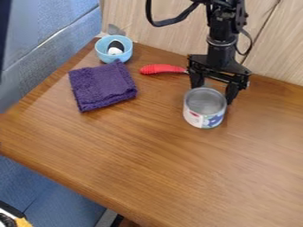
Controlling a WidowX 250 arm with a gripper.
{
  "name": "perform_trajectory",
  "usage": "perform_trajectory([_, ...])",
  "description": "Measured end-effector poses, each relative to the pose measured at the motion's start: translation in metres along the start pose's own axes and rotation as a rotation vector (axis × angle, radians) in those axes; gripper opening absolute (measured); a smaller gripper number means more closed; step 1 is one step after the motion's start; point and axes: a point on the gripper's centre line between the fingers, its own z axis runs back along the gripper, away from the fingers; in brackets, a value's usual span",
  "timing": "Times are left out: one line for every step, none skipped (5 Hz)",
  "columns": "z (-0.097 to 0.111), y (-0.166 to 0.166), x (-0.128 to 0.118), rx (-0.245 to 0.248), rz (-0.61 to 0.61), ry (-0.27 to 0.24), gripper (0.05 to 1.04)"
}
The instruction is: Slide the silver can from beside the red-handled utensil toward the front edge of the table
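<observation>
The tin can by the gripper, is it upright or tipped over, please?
Upright: the tin can shows its open rim facing up.

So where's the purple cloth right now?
The purple cloth lies folded at the upper left of the table in the camera view, just below the blue bowl.

No words, numbers or signs could be read; the can bore a printed label around its side, with a small red mark on white toward the left and blue and white patches toward the right; any lettering there was too small to make out.
</observation>
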Motion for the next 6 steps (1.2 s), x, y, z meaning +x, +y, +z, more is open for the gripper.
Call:
perform_trajectory([0.009,0.001,-0.015,0.003,-0.009,0.001,0.998])
perform_trajectory([0.004,-0.003,-0.040,0.017,-0.057,0.035,0.998])
perform_trajectory([0.005,-0.002,-0.058,0.031,-0.086,0.048,0.998])
perform_trajectory([0.007,0.002,-0.082,0.047,-0.119,0.074,0.998])
perform_trajectory([0.014,0.001,-0.097,0.050,-0.147,0.080,0.998])
perform_trajectory([0.025,-0.001,-0.108,0.049,-0.158,0.064,0.998])
